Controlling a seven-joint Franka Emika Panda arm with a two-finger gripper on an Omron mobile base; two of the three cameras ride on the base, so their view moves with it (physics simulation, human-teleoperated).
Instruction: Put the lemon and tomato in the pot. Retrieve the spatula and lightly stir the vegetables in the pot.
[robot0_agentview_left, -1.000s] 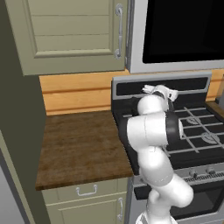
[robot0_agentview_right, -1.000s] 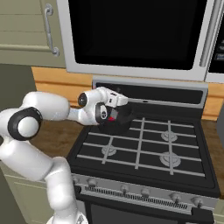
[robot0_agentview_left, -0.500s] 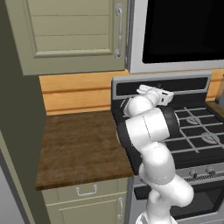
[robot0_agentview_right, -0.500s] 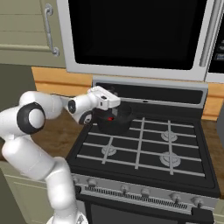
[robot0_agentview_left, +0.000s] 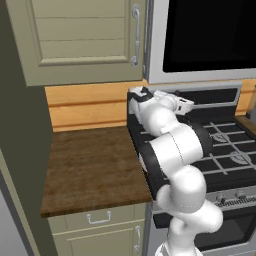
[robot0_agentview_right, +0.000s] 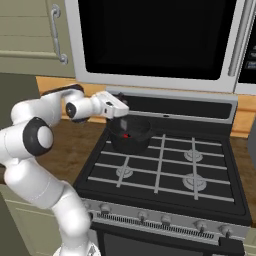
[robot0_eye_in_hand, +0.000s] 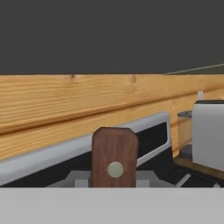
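Pot (robot0_agentview_right: 131, 135): small, round, black, straight-sided, on the stove (robot0_agentview_right: 165, 170) at the rear left burner, about 10 o'clock from the stove's centre in the right base view. Inside it a small red spot shows, the tomato (robot0_agentview_right: 126, 135), low against the near inner wall. The lemon cannot be made out.

End effector (robot0_agentview_right: 121, 106): at the end of the white arm, reaching across from 9 o'clock in the right base view, just above the pot's rear left rim. In the left base view it (robot0_agentview_left: 186, 105) sits at about 12 o'clock from the arm's big elbow joint, in front of the stove's back panel (robot0_agentview_left: 210, 96). The jaws are closed down tight. In the hand view a brown wooden handle (robot0_eye_in_hand: 114, 157) with a pale round rivet stands upright at 6 o'clock, right where the finger tips would be, so the jaws appear to be clamped on it; the finger tips themselves are hidden. This would be the spatula's handle; its blade shows just below the gripper in the right base view, in the pot.

Hand view, further: wooden wall panelling (robot0_eye_in_hand: 65, 105) runs across the middle, and a white box-shaped thing (robot0_eye_in_hand: 209, 133) stands at 3 o'clock.

Left base view: dark wooden surface (robot0_agentview_left: 90, 170) lies at 9 o'clock from the arm, with a pale green cabinet (robot0_agentview_left: 80, 40) above it at 11 o'clock. A dark microwave (robot0_agentview_right: 160, 40) hangs over the stove.
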